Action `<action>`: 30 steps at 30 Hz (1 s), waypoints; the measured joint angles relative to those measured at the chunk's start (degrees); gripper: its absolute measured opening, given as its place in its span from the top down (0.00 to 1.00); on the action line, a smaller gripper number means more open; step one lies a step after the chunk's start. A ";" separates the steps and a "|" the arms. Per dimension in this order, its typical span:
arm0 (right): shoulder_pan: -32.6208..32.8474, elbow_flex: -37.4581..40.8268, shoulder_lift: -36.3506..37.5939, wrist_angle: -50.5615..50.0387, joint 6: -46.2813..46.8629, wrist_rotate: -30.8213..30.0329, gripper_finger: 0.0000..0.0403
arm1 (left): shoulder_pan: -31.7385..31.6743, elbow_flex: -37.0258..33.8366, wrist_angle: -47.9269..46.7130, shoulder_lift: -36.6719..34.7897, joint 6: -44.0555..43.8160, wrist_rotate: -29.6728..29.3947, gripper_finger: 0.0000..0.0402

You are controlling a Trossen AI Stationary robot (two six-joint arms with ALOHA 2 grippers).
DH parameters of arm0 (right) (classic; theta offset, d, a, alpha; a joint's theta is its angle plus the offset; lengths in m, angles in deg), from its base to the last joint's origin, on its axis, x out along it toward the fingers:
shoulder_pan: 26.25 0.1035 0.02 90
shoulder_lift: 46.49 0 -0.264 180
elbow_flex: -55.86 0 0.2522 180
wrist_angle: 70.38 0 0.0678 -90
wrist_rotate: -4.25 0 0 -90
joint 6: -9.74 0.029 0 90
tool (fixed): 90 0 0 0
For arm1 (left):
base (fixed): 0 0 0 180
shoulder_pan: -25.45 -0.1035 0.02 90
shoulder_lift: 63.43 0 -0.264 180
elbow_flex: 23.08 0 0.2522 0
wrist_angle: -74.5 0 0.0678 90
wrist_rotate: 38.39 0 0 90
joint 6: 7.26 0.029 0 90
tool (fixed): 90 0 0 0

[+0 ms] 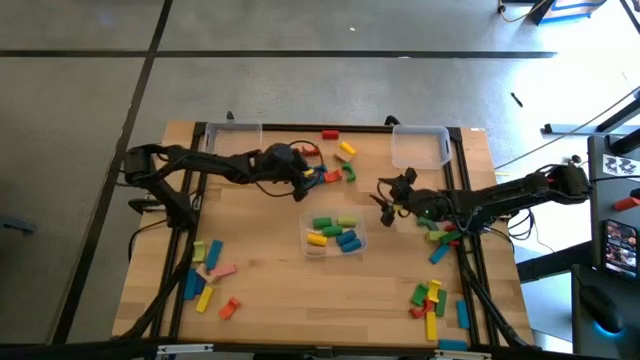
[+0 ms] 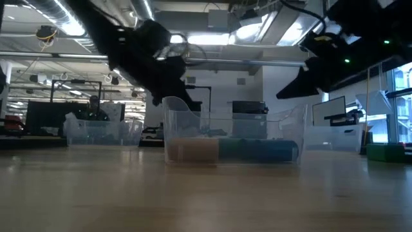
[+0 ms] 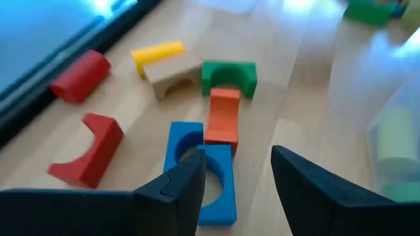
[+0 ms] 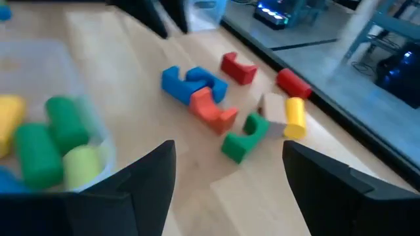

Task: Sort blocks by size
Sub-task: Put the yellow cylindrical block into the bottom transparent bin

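Observation:
A cluster of blocks (image 1: pixel 335 165) lies on the far middle of the table: two blue arches (image 3: pixel 200 190), an orange piece (image 3: pixel 223 118), a green arch (image 3: pixel 228 77), a plain wooden arch (image 3: pixel 174 72), a yellow cylinder (image 3: pixel 157 52), a red cylinder (image 3: pixel 82 75) and a red arch (image 3: pixel 88 147). My left gripper (image 1: pixel 305 183) (image 3: pixel 239 167) is open at the cluster's left side, slanting down, one finger in front of the blue arches. My right gripper (image 1: pixel 385 198) (image 4: pixel 226 177) hangs open right of the cluster, nothing between its fingers.
A clear bin (image 1: pixel 335 250) at the table's middle holds green, yellow and blue blocks. Two more clear bins (image 1: pixel 232 135) (image 1: pixel 420 145) stand at the far edge. Loose blocks lie near left (image 1: pixel 208 272), near right (image 1: pixel 435 300) and under the right arm (image 1: pixel 440 235).

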 joint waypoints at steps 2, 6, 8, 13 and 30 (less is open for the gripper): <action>-2.90 -1.46 0.02 0.05 -0.84 1.89 0.32 | -0.16 -3.11 5.45 -2.20 0.05 -0.01 0.59; -8.32 -5.14 0.00 -0.53 -4.02 6.53 0.32 | -0.89 -7.26 12.43 -5.50 1.89 -0.02 0.60; -10.86 -7.75 -0.63 -1.96 -4.70 7.62 0.32 | -1.36 -8.38 14.56 -6.19 2.62 -0.01 0.60; -17.04 -14.89 -4.75 -8.00 -6.33 9.73 0.32 | -2.07 -8.69 15.67 -6.31 4.07 -0.03 0.60; -32.94 -37.40 -33.12 -19.71 -7.99 24.26 0.32 | -1.98 -8.88 15.35 -6.26 4.91 -0.03 0.60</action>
